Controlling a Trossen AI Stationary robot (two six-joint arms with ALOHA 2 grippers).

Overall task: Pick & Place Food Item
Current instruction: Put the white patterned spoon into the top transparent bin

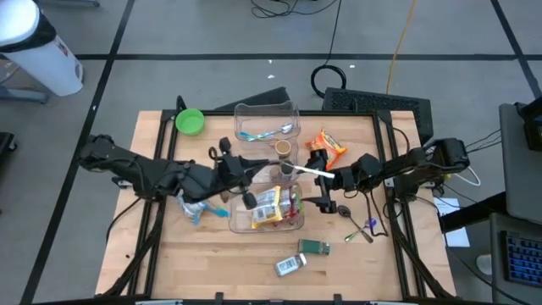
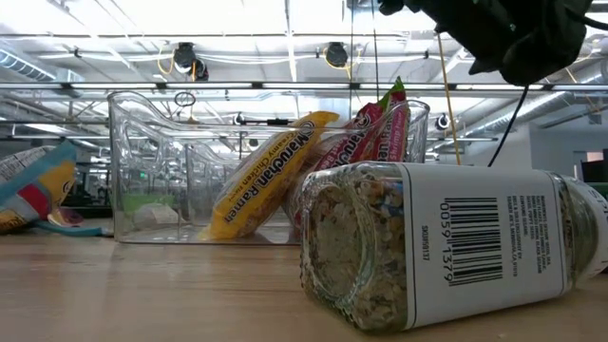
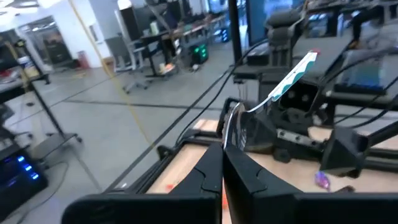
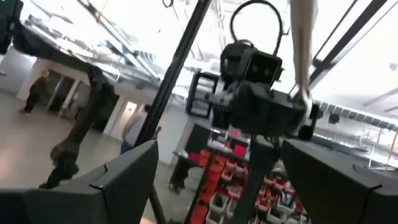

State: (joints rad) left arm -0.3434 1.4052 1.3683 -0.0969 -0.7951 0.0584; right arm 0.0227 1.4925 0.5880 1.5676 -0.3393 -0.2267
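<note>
While the left gripper (image 1: 262,161) clamps a spoon (image 1: 312,171) above the table's (image 1: 169,254) middle, the right gripper (image 1: 326,182) gapes empty just beside it.

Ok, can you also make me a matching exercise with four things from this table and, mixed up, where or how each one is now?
Things:
1. green bowl
2. ramen packet
3. spice jar
4. teal-handled spoon

Places or states:
A. lying on its side on the table, near the front edge
B. inside a clear bin
C. at the table's far left corner
D. held up in the shut left hand

Pairs: 1-C, 2-B, 3-A, 4-D
</note>
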